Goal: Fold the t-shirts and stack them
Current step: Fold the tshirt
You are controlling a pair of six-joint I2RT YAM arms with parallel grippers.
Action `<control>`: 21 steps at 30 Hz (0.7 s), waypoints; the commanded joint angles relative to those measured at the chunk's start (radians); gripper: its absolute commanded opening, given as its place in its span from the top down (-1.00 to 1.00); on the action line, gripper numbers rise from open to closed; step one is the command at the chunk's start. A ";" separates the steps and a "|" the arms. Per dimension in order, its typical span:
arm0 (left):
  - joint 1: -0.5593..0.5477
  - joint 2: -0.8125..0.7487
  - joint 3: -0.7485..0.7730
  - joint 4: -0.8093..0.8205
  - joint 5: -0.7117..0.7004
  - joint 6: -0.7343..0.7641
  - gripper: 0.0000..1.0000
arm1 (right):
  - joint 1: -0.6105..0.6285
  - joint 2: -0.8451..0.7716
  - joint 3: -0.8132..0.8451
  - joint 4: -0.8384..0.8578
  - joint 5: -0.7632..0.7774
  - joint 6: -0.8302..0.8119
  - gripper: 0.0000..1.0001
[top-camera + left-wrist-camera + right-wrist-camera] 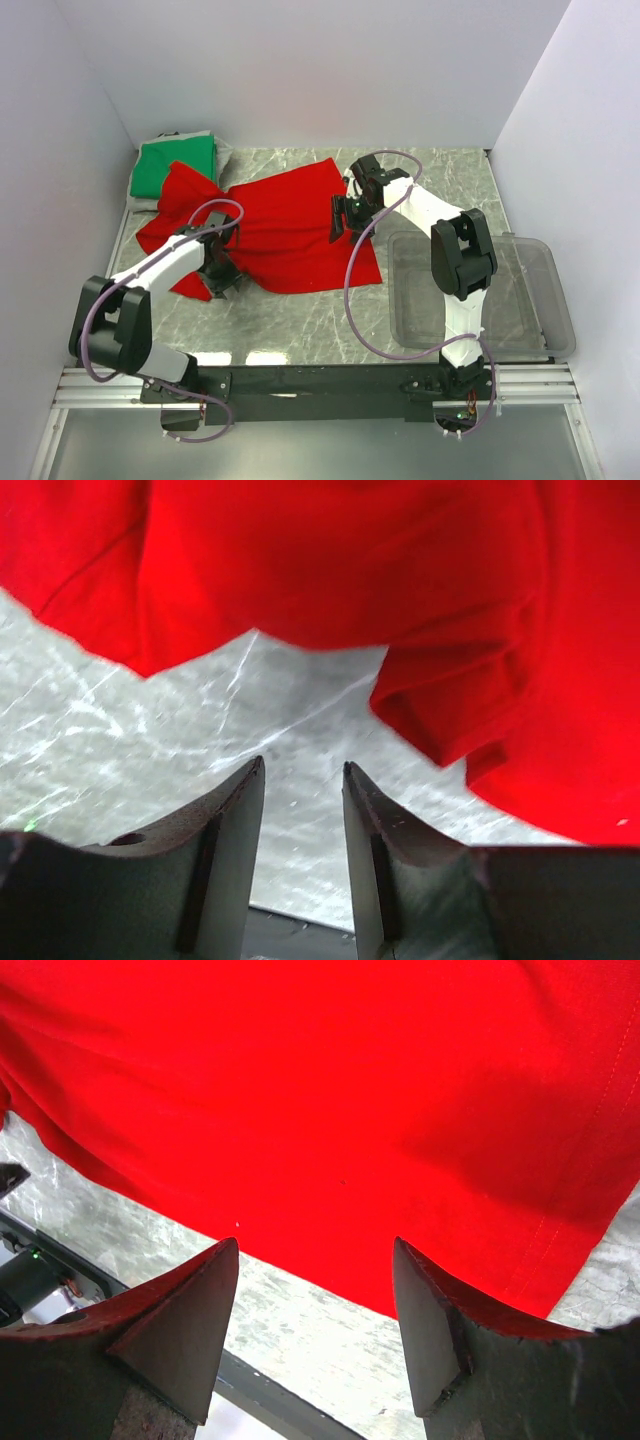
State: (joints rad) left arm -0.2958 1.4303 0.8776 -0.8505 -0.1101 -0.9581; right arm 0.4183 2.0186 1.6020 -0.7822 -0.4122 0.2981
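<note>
The green t-shirt [176,166] lies folded in the upper left of the top view, touching a sleeve of the red t-shirt [280,225], which sprawls unfolded across the middle of the counter [300,320]. My left claw [303,777] is parted and empty over bare marble just short of the red hem, and my right claw [315,1252] gapes wide at the opposite edge. I judge about half is left: folding the red one and stacking the two.
</note>
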 commanded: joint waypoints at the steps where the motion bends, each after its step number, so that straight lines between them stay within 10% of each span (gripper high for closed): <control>1: 0.003 0.033 0.041 0.068 -0.031 -0.025 0.15 | -0.001 -0.023 -0.005 -0.012 -0.007 -0.005 -0.39; 21: 0.058 0.053 0.080 0.087 -0.214 0.009 0.14 | 0.000 -0.052 -0.014 -0.023 0.009 -0.011 -0.39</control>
State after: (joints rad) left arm -0.2440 1.4857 0.9379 -0.7979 -0.2913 -0.9619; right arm 0.4183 2.0178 1.5654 -0.7902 -0.4084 0.2977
